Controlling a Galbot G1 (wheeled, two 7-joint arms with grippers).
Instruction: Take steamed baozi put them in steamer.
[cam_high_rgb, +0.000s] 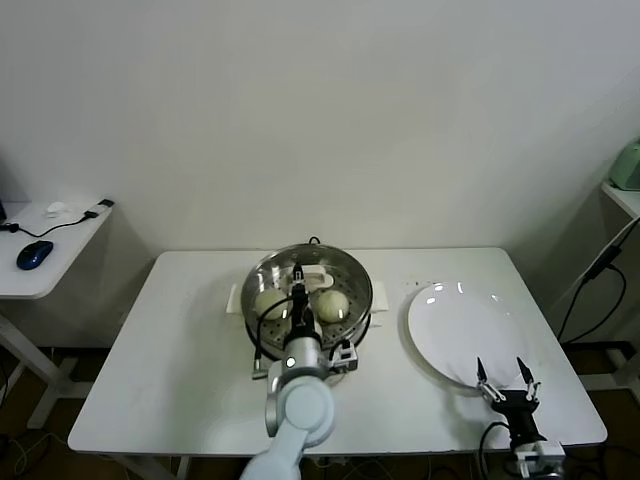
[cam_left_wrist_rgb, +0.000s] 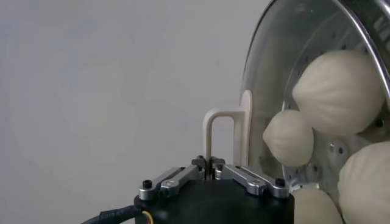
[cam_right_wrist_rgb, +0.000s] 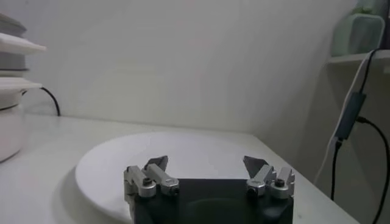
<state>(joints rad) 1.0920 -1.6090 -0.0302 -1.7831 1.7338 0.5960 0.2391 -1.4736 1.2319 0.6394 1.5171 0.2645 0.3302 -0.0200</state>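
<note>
White worktop, plain wall. Four baozi in steamer — plate bare. Left gripper pinches glass lid's handle; right gripper spread, idle — lidding seemingly remains.

White arm, black tools, silver screwed linkages, black cable

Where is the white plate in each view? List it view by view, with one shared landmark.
Head: white plate on the table, right of the steamer.
Left wrist: not in it.
Right wrist: just beyond the right gripper's open jaws.
Landmark: the steamer, in all three.
</note>
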